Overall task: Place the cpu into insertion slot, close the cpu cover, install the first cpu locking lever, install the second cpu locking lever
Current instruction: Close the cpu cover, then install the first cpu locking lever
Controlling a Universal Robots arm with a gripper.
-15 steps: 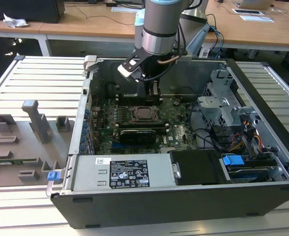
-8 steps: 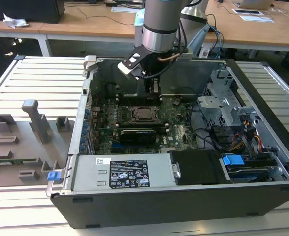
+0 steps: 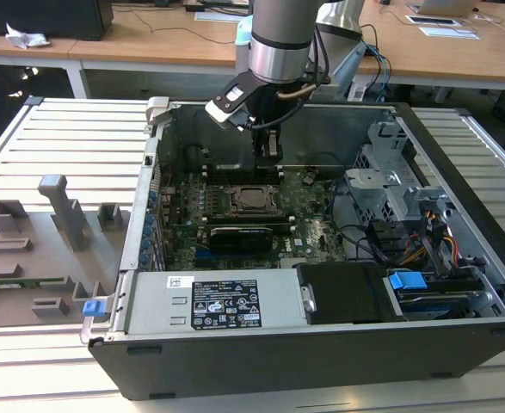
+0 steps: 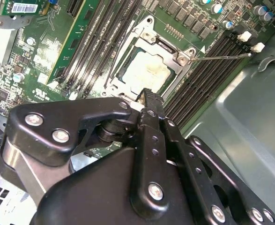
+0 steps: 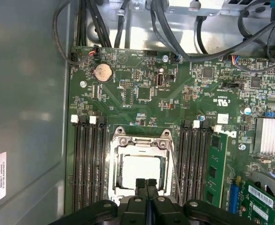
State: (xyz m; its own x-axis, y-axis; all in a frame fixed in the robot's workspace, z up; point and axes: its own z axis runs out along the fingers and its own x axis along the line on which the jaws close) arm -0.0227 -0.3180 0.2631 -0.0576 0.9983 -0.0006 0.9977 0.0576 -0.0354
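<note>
Black two-finger gripper [image 5: 144, 183] pinched closed, empty, at twelve o'clock of black-framed insertion slot [image 3: 238, 201] in exterior view; flat silver-grey square cpu [image 5: 139, 168] apparently seated there, light, stiff, fragile, hold by edges.

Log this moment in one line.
claw: shut, empty, tips at cover edge | cpu: seated under cover | cover: down | lever: one rod angled away from cover

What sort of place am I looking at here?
Probably a robotics lab or test workshop: a robot arm reaches into an opened computer case on a slatted metal bench, with office desks behind.
</note>
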